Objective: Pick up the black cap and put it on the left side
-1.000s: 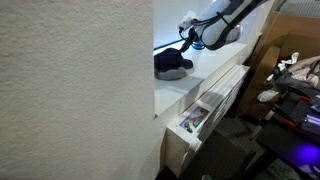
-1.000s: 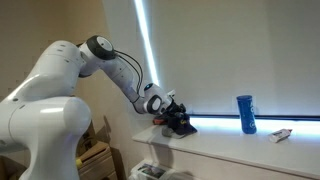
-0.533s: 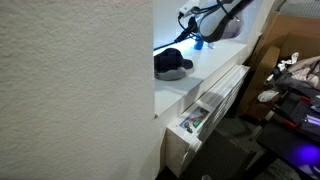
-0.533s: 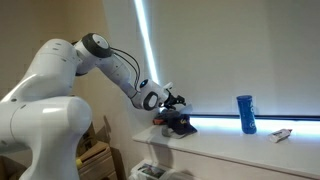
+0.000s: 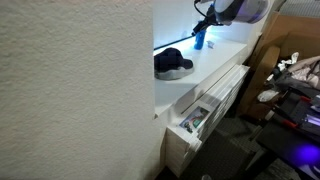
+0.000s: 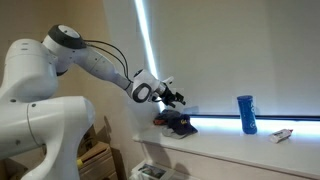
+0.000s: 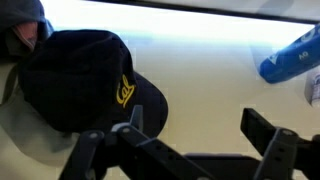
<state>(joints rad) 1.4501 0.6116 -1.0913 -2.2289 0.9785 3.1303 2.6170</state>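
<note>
Glossy white arm (image 6: 100,65) — gripper (image 7: 198,126) apparently black

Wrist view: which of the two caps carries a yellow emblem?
The black cap, lying in front of the open gripper; the paler grey cap partly under it at left shows no emblem.

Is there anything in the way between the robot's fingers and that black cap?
Nothing visible does. The open fingers hang above the black cap with only air between them; the blue bottle stands well off to one side.
</note>
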